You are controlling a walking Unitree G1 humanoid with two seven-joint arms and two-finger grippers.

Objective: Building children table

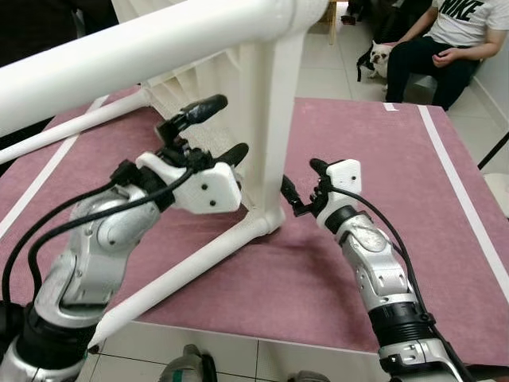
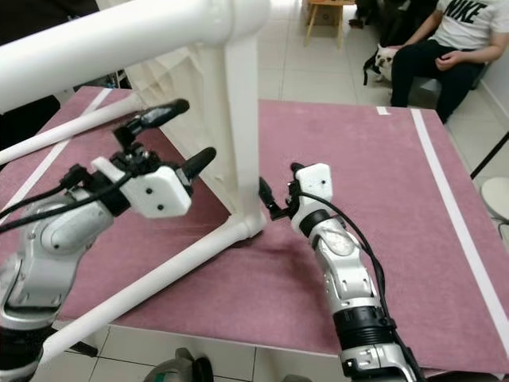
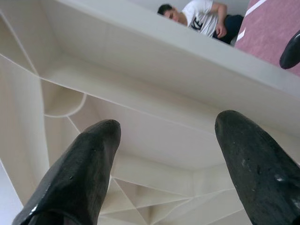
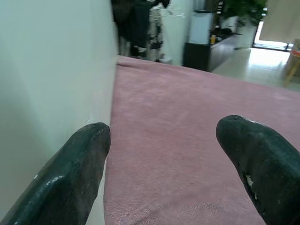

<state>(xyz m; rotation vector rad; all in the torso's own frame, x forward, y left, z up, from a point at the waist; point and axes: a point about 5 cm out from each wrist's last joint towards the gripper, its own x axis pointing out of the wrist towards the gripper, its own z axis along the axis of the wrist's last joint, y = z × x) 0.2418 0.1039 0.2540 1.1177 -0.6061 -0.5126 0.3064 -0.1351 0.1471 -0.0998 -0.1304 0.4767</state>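
Observation:
A white plastic children's table lies on its side on a mauve rug [image 1: 374, 159]. A thick tube leg [image 1: 143, 48] crosses the top of the view, and another leg [image 1: 191, 267] rests on the rug. An upright post [image 1: 270, 119] joins them. My left gripper [image 1: 223, 127] is open, its fingers pointing at the ribbed underside of the tabletop [image 3: 140, 93]. My right gripper [image 1: 302, 179] is open just right of the post's base, one finger [image 4: 70, 173] close against the white post [image 4: 51, 70]. Neither gripper holds anything.
A person [image 1: 453, 40] sits at the back right with a small dog [image 1: 380, 57] beside them. White stripes [image 1: 461, 191] run along the rug's sides. Tile floor [image 1: 238, 350] starts at the rug's near edge. A white round object [image 1: 499, 191] stands at the far right.

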